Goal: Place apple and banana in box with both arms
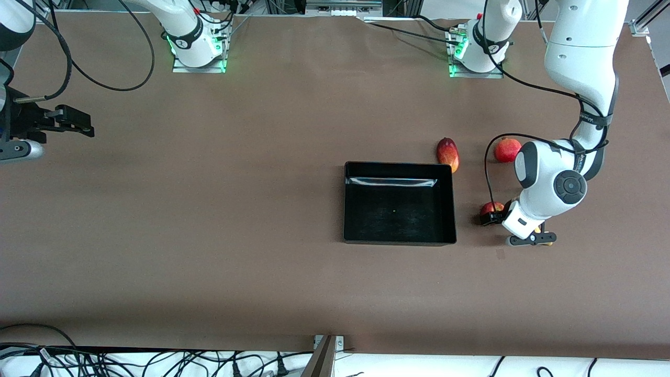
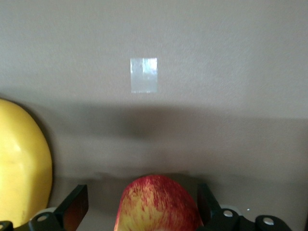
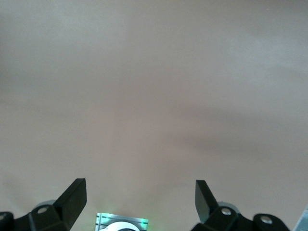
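The apple (image 1: 491, 208) lies on the table beside the box (image 1: 399, 238), toward the left arm's end. My left gripper (image 1: 494, 214) is low around it. In the left wrist view the apple (image 2: 159, 204) sits between the open fingers (image 2: 75, 206), close against one of them and apart from the other. The banana (image 2: 21, 168) lies just beside the gripper; in the front view only a yellow bit (image 1: 548, 244) shows under the left arm. My right gripper (image 1: 84, 125) is open and empty and waits over the table at the right arm's end (image 3: 140, 192).
A red-yellow mango (image 1: 448, 153) lies at the box's corner nearest the left arm's base. A red pomegranate (image 1: 507, 150) lies beside it, toward the left arm's end. A tape patch (image 2: 144, 75) is on the table by the apple. The box is empty.
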